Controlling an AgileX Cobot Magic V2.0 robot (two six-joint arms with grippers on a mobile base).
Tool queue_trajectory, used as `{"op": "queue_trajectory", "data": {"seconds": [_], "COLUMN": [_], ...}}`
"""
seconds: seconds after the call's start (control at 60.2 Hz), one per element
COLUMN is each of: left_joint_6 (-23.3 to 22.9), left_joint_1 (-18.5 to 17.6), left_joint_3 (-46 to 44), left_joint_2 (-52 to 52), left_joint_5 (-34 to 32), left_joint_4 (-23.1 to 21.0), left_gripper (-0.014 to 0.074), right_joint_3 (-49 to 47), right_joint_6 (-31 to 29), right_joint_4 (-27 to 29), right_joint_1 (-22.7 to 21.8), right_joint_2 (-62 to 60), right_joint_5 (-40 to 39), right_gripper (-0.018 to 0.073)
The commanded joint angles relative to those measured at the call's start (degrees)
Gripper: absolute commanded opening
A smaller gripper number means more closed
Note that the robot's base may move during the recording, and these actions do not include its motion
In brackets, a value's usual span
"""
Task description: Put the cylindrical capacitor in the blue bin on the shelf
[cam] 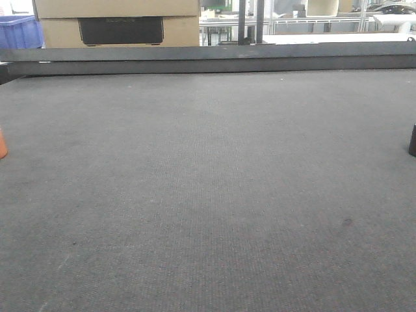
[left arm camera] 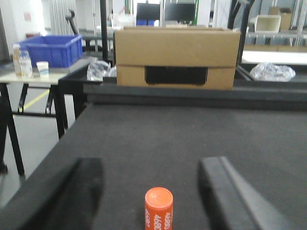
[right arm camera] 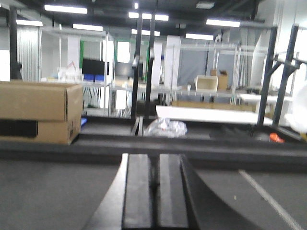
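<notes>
Cylindrical capacitor (cam: 413, 140) far right on table (cam: 208, 195), well apart from left gripper (left arm camera: 156, 175).

cylindrical capacitor (cam: 413, 140): edge-cut | orange cylinder (cam: 2, 144): edge-cut | right wrist view: blurred

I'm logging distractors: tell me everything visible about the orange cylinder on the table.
The small orange cylinder stands upright on the dark grey felt-like table mat, flat top showing, white printing running up its side. It looks plastic-sleeved. It sits between the open left hand's fingers, touching neither; only the mat touches it.
</notes>
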Motion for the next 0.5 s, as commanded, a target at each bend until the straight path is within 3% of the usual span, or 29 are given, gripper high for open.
{"op": "queue_trajectory", "data": {"seconds": [0.0,0.083,0.199,0.299,0.482], "left_joint_6": [-0.2,-0.2,-0.2,-0.2,-0.2], "left_joint_1": [-0.7,-1.6,-2.7,-3.2,-3.3], "left_joint_3": [-0.7,-0.7,-0.7,-0.7,-0.7], "left_joint_2": [1.8,2.5,3.0,3.0,3.0], "left_joint_5": [-0.1,0.1,0.1,0.1,0.1], "left_joint_4": [-0.9,-0.9,-0.9,-0.9,-2.6], "left_gripper": [0.0457,0.0477,0.0477,0.0477,0.0477], "right_joint_3": [-0.5,-0.5,-0.5,-0.5,0.6], "right_joint_6": [0.0,0.0,0.0,0.0,0.0], "right_joint_4": [0.2,0.2,0.2,0.2,0.2], "right_joint_1": [0.1,0.1,0.1,0.1,0.1], "right_joint_2": [4.2,7.8,12.6,16.0,21.2], "right_joint_5": [0.1,0.1,0.0,-0.6,-0.6], "right_gripper": [-0.0137,0.0004,0.0353,0.0563,0.0571]}}
